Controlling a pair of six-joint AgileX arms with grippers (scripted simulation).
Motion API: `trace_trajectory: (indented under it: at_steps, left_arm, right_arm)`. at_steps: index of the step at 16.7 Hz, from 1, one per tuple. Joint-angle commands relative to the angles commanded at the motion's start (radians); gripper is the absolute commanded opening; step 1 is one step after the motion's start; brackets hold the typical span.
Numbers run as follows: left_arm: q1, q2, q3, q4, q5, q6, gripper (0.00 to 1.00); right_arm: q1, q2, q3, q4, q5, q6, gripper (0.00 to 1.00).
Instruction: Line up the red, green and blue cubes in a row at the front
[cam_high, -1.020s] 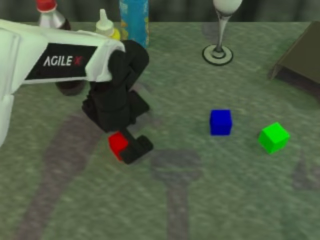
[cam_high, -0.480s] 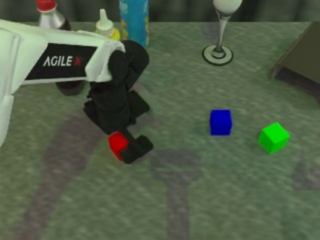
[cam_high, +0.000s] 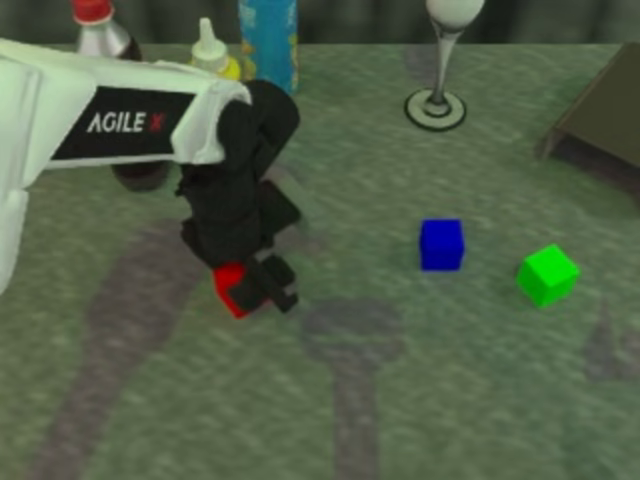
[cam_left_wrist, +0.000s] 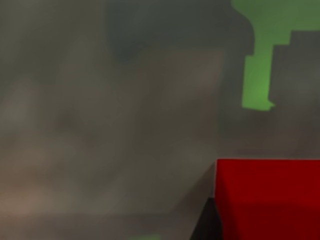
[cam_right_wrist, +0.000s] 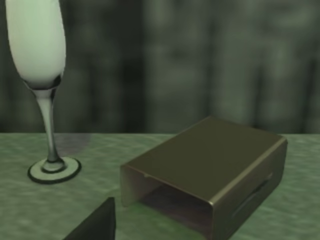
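Left gripper (cam_high: 252, 286): I see it low over the left half of the tabletop (cam_high: 330, 420), its dark fingers clamped on the red cube (cam_high: 230, 285).
Red cube: left of centre, turned so a corner points toward the near edge; as a cube, no long axis. It fills a corner of the left wrist view (cam_left_wrist: 267, 197).
Blue cube (cam_high: 441, 244): right of centre, square to the tabletop edges.
Green cube (cam_high: 547, 274): near the blue one, on its right and slightly nearer, rotated diagonally.
Right arm: out of the top view; I can't tell its fingers' state.
Far edge: wine glass (cam_high: 440, 60), brown box (cam_right_wrist: 210, 175).
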Motion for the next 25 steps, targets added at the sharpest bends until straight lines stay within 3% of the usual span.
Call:
trace_trajectory:
  at_steps: [10,17,25]
  left_arm:
    - [0.000,-0.043,0.024,-0.036,0.014,-0.006,0.00]
    - [0.018,-0.126,0.151,-0.252,0.013,-0.010,0.00]
    - [-0.027,-0.185,0.088,-0.247,0.013,0.056,0.00]
  right_arm:
    - [0.000,0.000,0.000,0.000,0.000,0.000,1.00]
    - [0.000,0.000,0.000,0.000,0.000,0.000,1.00]
    - [0.000,0.000,0.000,0.000,0.000,0.000,1.00]
